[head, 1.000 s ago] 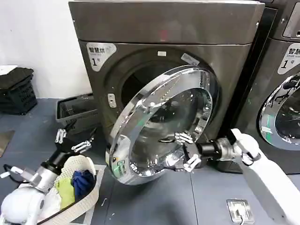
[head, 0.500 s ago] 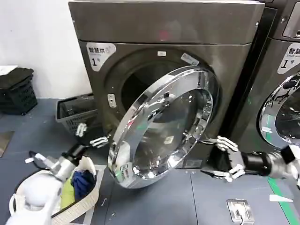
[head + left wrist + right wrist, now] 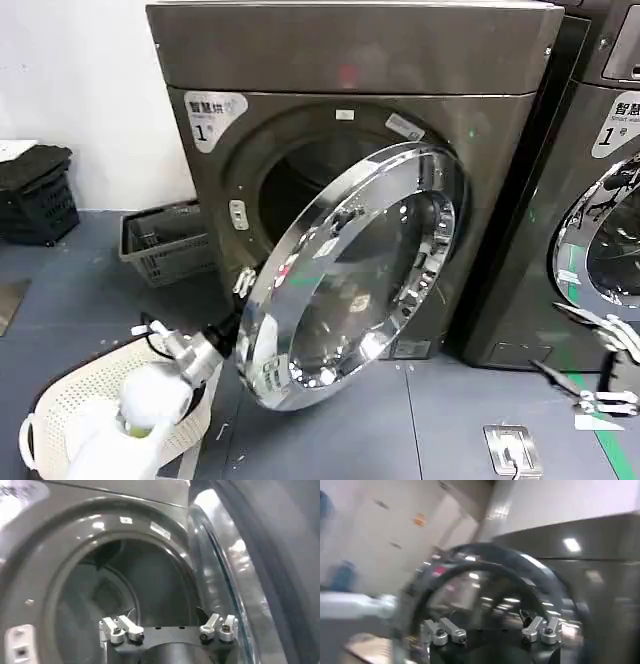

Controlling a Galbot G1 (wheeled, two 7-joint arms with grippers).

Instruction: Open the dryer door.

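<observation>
1. Reaching behind the dryer door [image 3: 350, 265], the left gripper [image 3: 243, 285] sits at its free edge, fingers spread, gripping nothing — probably to push it wider.
2. Door stands half-swung, drum exposed.
3. Right gripper [image 3: 590, 360] waits aside, fingers apart, empty.

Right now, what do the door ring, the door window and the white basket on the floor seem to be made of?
Door ring: looks like polished chrome, mirror reflections. Window: probably domed glass or clear plastic, see-through, glossy. Basket: likely matte white plastic, perforated wall.
</observation>
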